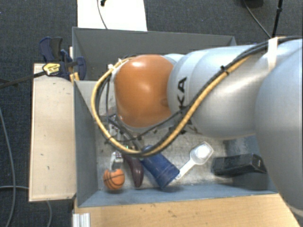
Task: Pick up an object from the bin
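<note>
Dark carpet (28, 13) surrounds the grey bin (88, 126) holding orange ball (114, 179), blue cup (160, 170).

The arm (227, 93) and its orange cover (142, 91) lie over the middle and far part of the bin (87, 141), hiding the floor there and whatever rests on it; the arm is cut off by the picture's right edge. The gripper (116, 158) is largely concealed under the cover and the looped cables (102, 122), over the bin's left-middle part. The black block (236, 165) by the near edge is partly covered by the arm. The blue cylinder (158, 170) and the dark purple object (135, 171) have their far ends behind the cables; the latter's kind cannot be told.
</note>
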Robot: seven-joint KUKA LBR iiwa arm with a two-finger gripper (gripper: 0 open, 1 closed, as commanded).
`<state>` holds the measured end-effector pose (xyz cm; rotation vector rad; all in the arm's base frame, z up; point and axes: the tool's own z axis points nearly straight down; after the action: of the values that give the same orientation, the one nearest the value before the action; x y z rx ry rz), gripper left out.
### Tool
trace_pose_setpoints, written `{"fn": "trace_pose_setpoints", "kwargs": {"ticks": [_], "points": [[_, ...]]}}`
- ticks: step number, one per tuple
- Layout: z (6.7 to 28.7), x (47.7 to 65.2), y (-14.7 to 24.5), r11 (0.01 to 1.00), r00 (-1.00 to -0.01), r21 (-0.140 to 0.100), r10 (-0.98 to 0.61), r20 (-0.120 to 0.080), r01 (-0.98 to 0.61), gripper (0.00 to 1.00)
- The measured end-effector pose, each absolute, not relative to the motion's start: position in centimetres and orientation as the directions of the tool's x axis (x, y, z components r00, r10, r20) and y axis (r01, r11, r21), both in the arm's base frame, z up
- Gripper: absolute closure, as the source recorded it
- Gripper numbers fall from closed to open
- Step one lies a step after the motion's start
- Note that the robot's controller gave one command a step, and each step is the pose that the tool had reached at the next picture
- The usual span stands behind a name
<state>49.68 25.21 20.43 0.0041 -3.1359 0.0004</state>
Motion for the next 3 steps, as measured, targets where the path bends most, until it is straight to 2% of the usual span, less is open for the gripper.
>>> {"fn": "trace_pose_setpoints", "kwargs": {"ticks": [1, 2, 3], "points": [[20.8, 49.9, 25.1, 1.000, -1.000, 0.001, 0.002, -0.002, 0.002, 0.00], [16.1, 50.1, 23.2, 0.999, -0.999, 0.005, 0.041, -0.008, 0.041, 0.00], [10.6, 49.5, 19.5, 0.996, -0.996, -0.001, 0.087, 0.001, 0.087, 0.00]]}}
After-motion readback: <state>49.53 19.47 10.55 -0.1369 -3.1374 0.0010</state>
